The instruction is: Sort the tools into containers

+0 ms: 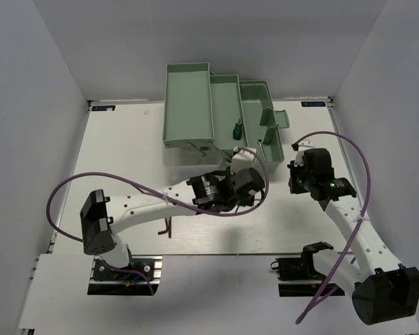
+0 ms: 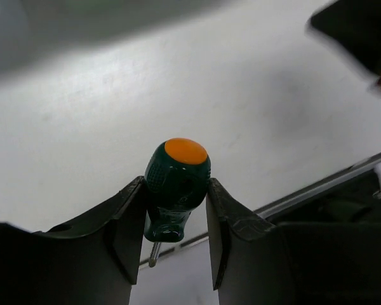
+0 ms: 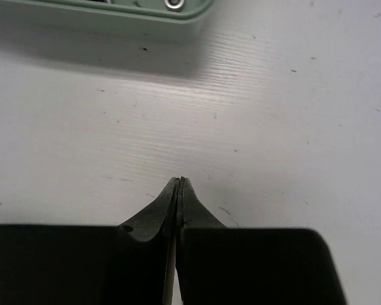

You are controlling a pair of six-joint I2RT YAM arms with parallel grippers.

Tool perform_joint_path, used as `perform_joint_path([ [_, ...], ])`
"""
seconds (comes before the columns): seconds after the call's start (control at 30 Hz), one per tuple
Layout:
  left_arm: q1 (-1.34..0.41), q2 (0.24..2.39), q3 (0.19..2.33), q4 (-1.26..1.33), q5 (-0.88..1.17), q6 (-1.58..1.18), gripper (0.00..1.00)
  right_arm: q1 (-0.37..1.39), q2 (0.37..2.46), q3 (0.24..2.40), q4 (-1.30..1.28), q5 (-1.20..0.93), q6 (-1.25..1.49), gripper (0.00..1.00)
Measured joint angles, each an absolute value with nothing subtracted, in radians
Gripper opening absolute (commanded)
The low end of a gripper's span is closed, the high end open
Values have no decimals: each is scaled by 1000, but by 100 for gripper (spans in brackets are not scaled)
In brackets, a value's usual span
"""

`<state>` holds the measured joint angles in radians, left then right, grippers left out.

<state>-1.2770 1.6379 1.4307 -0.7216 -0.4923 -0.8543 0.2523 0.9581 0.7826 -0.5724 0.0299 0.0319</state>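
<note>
My left gripper (image 2: 176, 190) is shut on a stubby green-handled screwdriver (image 2: 178, 168) with an orange cap, held above the white table; its metal tip points back toward the wrist. In the top view the left gripper (image 1: 253, 185) is just in front of the mint-green toolbox (image 1: 188, 143). A second green screwdriver (image 1: 235, 130) lies in the toolbox's middle tray (image 1: 225, 94). A dark hex key (image 1: 169, 227) lies on the table near the front edge. My right gripper (image 3: 180, 180) is shut and empty, low over the table, right of the toolbox (image 3: 114, 22). A wrench is visible in the toolbox's right compartment.
The toolbox is folded out in three stepped compartments, with the left tray (image 1: 188, 84) and the right base (image 1: 255, 94) with its mint-green handle (image 1: 279, 122). Purple cables loop over both arms. The right gripper (image 1: 298, 173) is close to the left gripper.
</note>
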Motion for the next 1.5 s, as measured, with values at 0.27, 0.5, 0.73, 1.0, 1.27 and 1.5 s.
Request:
perform_joint_path([
  [0.27, -1177, 1678, 1718, -612, -610, -583, 0, 176, 900, 746, -564, 17, 22, 0],
  [0.5, -1040, 1838, 1835, -469, -683, -379, 0, 146, 894, 710, -558, -138, -28, 0],
  [0.73, -935, 2027, 1902, -369, -701, -253, 0, 126, 892, 705, -558, -228, -56, 0],
  [1.0, -865, 2122, 2007, -384, -678, -213, 64, 100, 891, 704, -558, -271, -64, 39],
  [1.27, -857, 2079, 2055, -396, -617, -187, 68, 86, 891, 704, -558, -317, -76, 41],
  [1.5, -871, 1632, 1597, -434, -583, -277, 0, 78, 891, 703, -559, -375, -93, 15],
])
